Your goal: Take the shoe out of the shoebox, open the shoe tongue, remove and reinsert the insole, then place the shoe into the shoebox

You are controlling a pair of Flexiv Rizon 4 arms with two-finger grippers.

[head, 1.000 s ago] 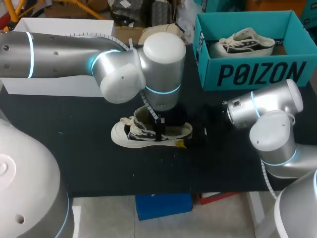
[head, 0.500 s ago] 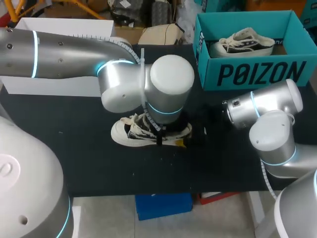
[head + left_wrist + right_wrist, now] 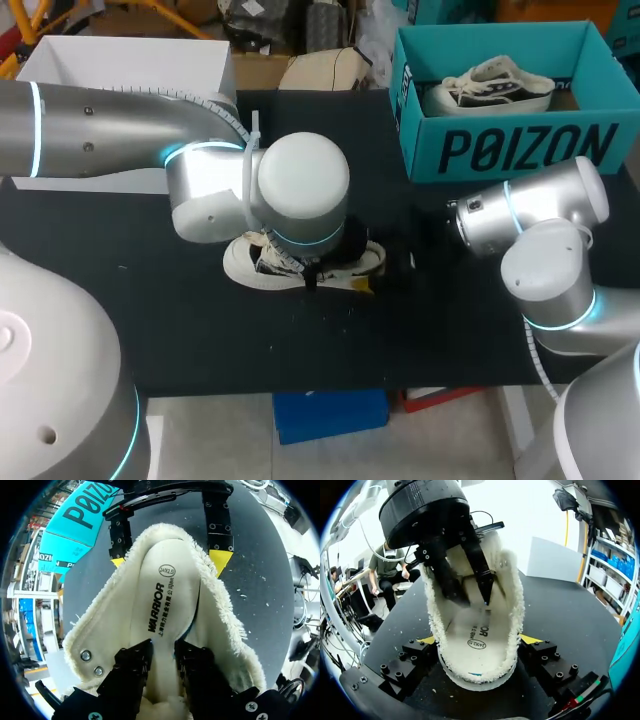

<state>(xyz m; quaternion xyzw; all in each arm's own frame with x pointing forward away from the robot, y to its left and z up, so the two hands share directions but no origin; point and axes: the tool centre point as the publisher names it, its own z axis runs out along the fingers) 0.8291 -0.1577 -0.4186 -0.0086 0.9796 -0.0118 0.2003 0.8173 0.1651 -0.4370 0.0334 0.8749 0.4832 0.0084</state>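
The left jaws are still in the shoe (image 3: 240, 266) and pinch the insole (image 3: 161, 605), while the right jaws clamp the shoe from both sides, so pulling the insole out looks next.

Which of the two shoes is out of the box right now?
The shoe on the black table, under the left arm. The other shoe lies inside the teal box.

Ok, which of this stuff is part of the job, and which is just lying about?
Job: shoe on the table; its insole; teal shoebox; left tool, in the shoe; right tool, clamped on the heel.
Lying about: second shoe in the shoebox; white box.
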